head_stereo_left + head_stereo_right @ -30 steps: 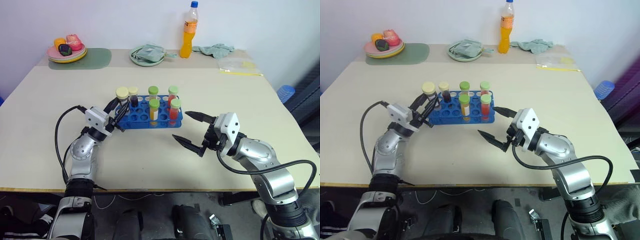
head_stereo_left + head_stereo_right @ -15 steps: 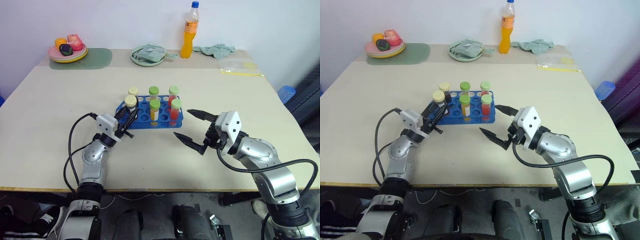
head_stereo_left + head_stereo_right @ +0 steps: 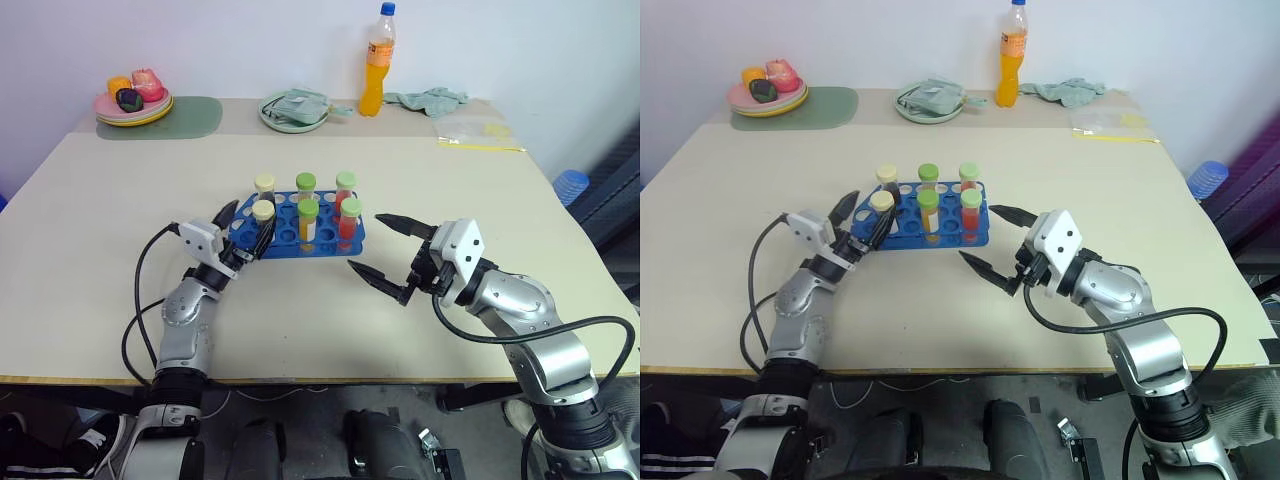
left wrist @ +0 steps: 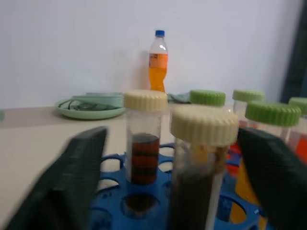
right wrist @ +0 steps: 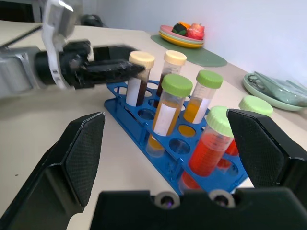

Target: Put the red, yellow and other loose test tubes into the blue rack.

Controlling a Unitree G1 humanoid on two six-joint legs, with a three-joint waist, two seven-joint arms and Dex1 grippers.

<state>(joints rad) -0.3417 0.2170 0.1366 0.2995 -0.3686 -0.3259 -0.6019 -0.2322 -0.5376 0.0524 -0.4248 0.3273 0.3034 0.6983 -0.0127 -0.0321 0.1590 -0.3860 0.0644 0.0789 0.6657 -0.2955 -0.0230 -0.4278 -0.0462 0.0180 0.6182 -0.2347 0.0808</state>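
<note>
Now six capped tubes stand upright in the blue rack (image 3: 300, 228). Left gripper (image 3: 246, 226) jaws apart, flanking the cream-capped tube (image 3: 263, 217). Right gripper (image 3: 380, 250) jaws apart, holding nothing, beside the rack.

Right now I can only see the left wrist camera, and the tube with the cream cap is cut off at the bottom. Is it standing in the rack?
Observer: Yes. In the head view, the cream-capped tube stands upright in a hole at the near left end of the blue rack. The left gripper is open around it.
Operator: Where's my other hand?
Observer: The right gripper hovers just to the right of the rack, open and empty.
Operator: Is there anything yummy on the table?
Observer: A plate with colourful food sits at the far left corner.
</note>
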